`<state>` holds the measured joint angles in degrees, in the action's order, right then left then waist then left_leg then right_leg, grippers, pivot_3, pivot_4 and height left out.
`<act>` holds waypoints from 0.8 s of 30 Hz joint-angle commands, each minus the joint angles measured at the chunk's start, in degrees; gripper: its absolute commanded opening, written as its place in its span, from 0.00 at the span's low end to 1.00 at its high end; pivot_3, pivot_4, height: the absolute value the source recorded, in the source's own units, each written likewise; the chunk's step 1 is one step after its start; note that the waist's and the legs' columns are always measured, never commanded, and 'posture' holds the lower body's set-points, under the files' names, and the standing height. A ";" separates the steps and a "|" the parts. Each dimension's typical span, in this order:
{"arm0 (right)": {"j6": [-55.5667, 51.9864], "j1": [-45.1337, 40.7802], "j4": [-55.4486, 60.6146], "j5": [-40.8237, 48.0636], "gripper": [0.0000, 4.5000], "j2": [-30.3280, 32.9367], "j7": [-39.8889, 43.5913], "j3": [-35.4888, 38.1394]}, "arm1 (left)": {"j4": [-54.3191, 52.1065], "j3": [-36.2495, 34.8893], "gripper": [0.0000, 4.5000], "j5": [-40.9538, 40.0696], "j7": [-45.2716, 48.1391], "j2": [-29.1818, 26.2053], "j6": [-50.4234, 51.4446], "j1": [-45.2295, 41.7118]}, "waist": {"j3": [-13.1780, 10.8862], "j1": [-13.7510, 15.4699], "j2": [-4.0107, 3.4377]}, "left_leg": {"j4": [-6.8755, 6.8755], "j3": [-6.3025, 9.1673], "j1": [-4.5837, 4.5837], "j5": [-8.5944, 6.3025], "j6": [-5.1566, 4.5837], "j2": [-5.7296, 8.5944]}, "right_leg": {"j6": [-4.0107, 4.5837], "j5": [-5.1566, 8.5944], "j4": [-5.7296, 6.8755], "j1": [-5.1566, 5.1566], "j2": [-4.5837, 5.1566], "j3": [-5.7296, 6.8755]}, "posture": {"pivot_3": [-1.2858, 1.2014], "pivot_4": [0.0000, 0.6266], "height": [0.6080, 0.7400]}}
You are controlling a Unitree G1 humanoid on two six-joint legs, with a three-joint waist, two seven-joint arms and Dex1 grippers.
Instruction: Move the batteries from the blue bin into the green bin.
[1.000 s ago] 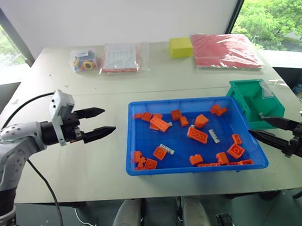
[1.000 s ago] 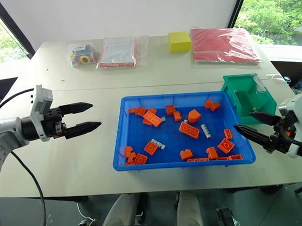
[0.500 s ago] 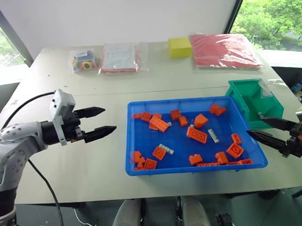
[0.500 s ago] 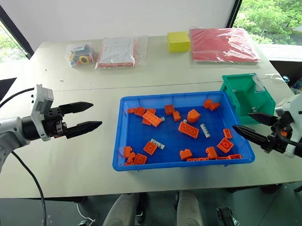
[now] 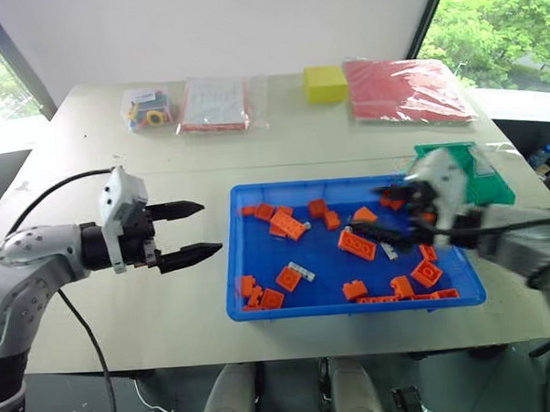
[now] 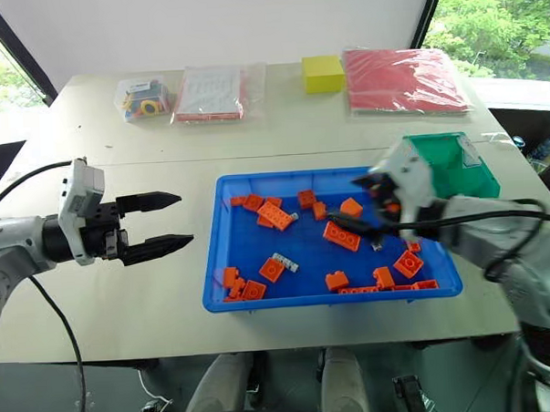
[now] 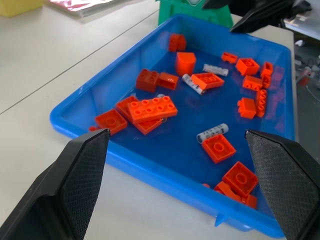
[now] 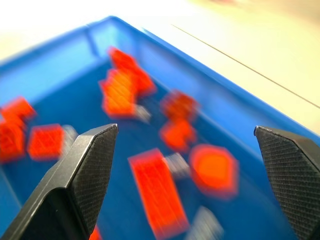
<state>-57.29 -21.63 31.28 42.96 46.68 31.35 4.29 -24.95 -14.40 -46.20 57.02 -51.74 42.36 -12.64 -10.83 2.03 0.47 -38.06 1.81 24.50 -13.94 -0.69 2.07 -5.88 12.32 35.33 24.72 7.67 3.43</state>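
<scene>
Your right gripper (image 6: 359,211) hangs jaws apart, empty, over the blue bin (image 6: 214,263). 4 batteries (image 7: 212,132) lie among bricks (image 7: 151,107): likely light, slick, prone to roll. Pinch mid-barrel. Left gripper (image 5: 196,232) apart, idle.

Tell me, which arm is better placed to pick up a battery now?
Probably the right: the right gripper hangs open over the blue bin, near a battery. The left gripper is open outside the bin's left side.
</scene>
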 commanded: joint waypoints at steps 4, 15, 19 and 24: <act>-0.88 -11.61 -10.03 -9.92 0.99 -10.09 -4.71 -15.16 | -2.00 -0.09 1.00 -1.52 -0.36 -0.46 0.37 -1.46 | -0.05 0.12 0.10 | -0.07 -0.04 0.10 0.01 -0.01 0.10 | -0.01 -0.02 -0.01 0.03 0.02 -0.01 | 0.52 0.24 0.64; 1.66 -17.52 -21.58 -20.12 0.99 -18.84 -3.83 -21.86 | -3.87 -0.03 1.00 -2.63 -1.70 0.50 1.24 -1.01 | -0.06 -0.48 0.10 | -0.08 -0.06 -0.02 0.04 0.00 0.10 | -0.10 -0.07 0.27 0.06 -0.06 -0.01 | 0.52 0.24 0.64; 1.78 -17.95 -21.77 -21.60 0.99 -19.95 -2.68 -22.41 | -3.71 0.45 1.00 -2.71 -2.35 0.79 1.10 -1.27 | -0.06 -1.39 0.10 | -0.08 -0.04 -0.05 0.04 0.00 0.10 | -0.21 -0.12 0.36 0.06 -0.07 -0.01 | 0.52 0.24 0.64; 1.48 -17.26 -21.44 -23.07 0.99 -21.08 -1.97 -22.77 | -3.32 1.33 1.00 -2.72 -2.90 1.29 1.09 -2.42 | -0.06 -1.71 0.10 | -0.08 -0.05 -0.07 0.04 0.00 0.10 | -0.28 -0.15 0.53 0.14 -0.07 -0.02 | 0.52 0.24 0.64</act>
<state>-56.42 -38.45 8.69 20.47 26.03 28.97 -18.36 -27.40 -12.47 -48.11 54.44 -50.46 43.54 -14.15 -10.89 0.31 0.57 -38.14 1.76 24.43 -13.89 -0.69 2.17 -6.17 12.17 35.91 24.88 7.60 3.41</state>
